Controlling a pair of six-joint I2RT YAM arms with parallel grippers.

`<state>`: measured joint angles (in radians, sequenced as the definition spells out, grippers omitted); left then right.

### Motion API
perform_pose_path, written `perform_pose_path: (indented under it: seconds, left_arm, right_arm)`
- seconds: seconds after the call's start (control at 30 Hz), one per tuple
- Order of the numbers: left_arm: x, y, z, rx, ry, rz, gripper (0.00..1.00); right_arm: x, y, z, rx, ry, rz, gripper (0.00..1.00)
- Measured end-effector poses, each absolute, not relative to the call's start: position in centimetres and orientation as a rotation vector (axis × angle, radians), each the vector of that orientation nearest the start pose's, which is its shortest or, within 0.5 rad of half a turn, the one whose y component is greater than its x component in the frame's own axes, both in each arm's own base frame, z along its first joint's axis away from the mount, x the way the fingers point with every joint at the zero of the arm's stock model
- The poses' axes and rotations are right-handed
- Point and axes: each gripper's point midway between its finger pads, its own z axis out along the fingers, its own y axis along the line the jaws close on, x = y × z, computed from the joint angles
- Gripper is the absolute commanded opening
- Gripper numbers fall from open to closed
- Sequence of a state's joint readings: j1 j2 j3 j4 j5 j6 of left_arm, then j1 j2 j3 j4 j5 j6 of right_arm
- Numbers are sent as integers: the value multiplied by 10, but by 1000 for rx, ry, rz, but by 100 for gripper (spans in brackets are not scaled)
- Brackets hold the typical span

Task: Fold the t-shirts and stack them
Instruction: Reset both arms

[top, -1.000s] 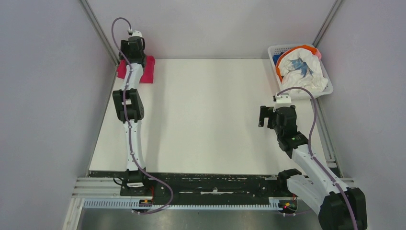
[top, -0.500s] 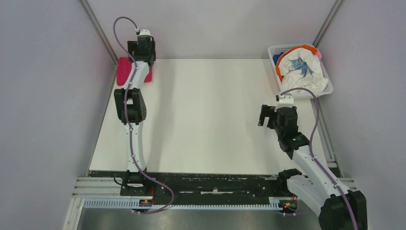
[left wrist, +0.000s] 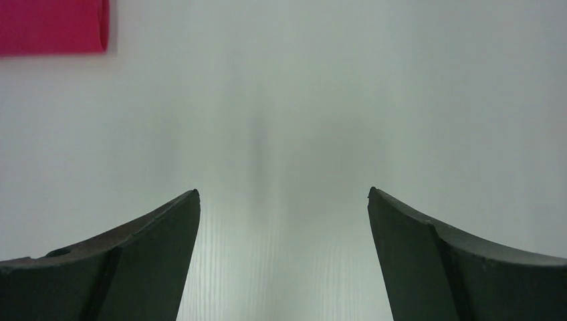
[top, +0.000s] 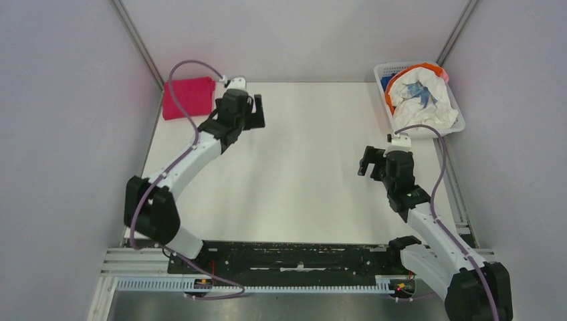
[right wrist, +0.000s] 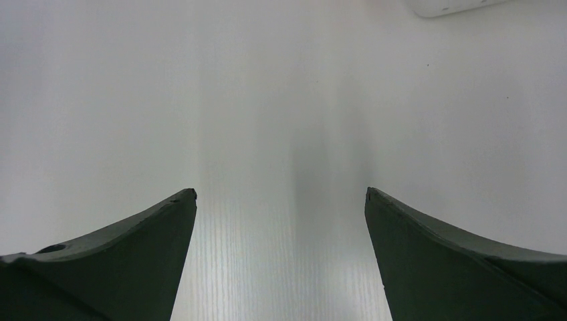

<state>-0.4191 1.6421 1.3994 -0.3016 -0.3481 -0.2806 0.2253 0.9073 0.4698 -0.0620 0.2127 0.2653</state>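
Note:
A folded magenta-red t-shirt lies at the table's far left corner; its edge shows at the top left of the left wrist view. My left gripper is open and empty over bare table, to the right of that shirt. A white t-shirt with blue print is heaped in the basket at the far right, over orange and blue cloth. My right gripper is open and empty over the table, in front of the basket.
The white plastic basket stands at the far right corner; its rim shows at the top of the right wrist view. Grey walls with metal posts enclose the white table. A black rail runs along the near edge.
My left arm has swung away from the magenta-red shirt to the right and nearer, leaving it folded in the corner. My right gripper has barely moved.

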Motion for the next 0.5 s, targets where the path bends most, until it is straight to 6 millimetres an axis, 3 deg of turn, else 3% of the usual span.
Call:
perform_pose_path:
  seconds: [0.07,0.27,0.33,0.5]
  left_arm:
    - [418,-148,199,-73,2121,-111,100]
    - [300,-157,122,12,2291,-204,100]
    - [277,-150,120,10,2294,-220,100]
    - [261,-126,159,-106,2111,-281,100]
  right_arm:
    - [299,43,118,172,2041,95,98]
    - [292,46,114,157,2006,135,98]
    - [292,47,116,152,1990,143,98]
    - [294,47,127,149,1937,154,98]
